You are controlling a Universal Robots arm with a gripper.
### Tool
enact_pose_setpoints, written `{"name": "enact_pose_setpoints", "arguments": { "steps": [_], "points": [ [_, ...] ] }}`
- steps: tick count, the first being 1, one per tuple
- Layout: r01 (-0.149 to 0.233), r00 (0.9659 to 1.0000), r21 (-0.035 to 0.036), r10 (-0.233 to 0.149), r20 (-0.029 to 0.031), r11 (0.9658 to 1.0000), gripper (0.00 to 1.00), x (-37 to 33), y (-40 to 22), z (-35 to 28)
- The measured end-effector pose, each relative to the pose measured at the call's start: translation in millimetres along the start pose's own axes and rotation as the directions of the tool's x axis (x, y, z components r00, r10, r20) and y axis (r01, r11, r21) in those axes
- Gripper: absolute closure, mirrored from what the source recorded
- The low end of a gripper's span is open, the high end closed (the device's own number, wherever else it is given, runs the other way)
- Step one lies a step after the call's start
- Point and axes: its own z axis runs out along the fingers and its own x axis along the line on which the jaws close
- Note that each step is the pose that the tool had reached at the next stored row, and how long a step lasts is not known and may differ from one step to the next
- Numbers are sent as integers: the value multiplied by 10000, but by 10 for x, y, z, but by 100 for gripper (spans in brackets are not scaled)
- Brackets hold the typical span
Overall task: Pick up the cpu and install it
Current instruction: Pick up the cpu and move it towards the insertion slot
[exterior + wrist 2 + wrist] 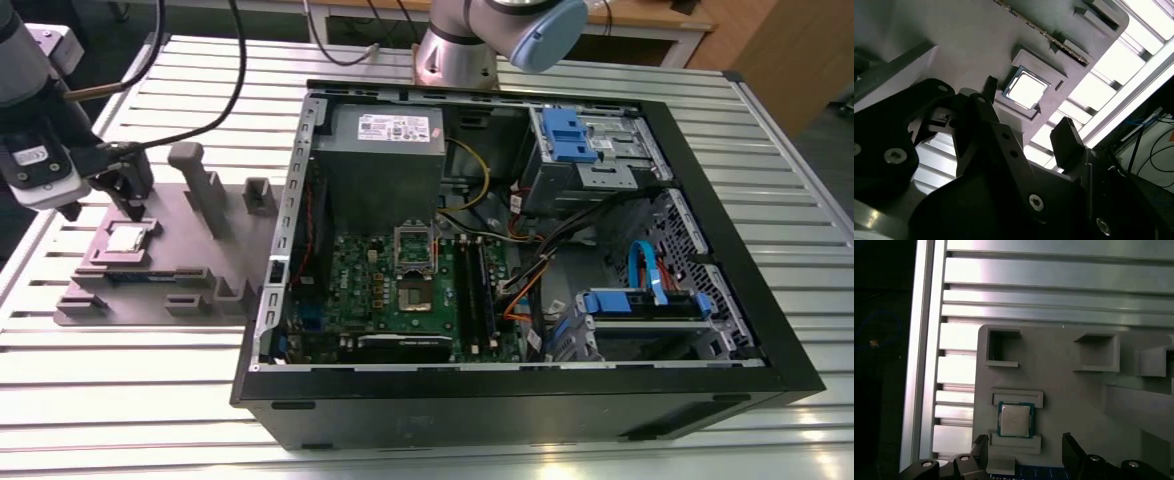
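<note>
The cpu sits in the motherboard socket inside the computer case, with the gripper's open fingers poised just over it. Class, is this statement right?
No. The cpu lies in a recess of the grey fixture, outside the computer case, as the exterior view shows. The rest stands: the gripper is poised just over it, fingers open.

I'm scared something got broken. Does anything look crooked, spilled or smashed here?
Nothing stands out. The cpu lies flat and square in its pocket on the grey fixture. The open gripper hangs over it, holding nothing. The computer case lies open on its side, and nothing looks spilled or broken.
</note>
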Motion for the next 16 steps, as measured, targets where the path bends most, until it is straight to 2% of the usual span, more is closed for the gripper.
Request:
{"name": "enact_pose_setpoints", "arguments": {
  "steps": [1,8,16],
  "points": [
    [0,10000,0,0,0,10000,31,0,-1,18],
    [2,10000,-3,-2,0,10000,31,0,-7,145],
    [-7,10000,-9,7,1,10000,31,34,12,288]
  ]
}}
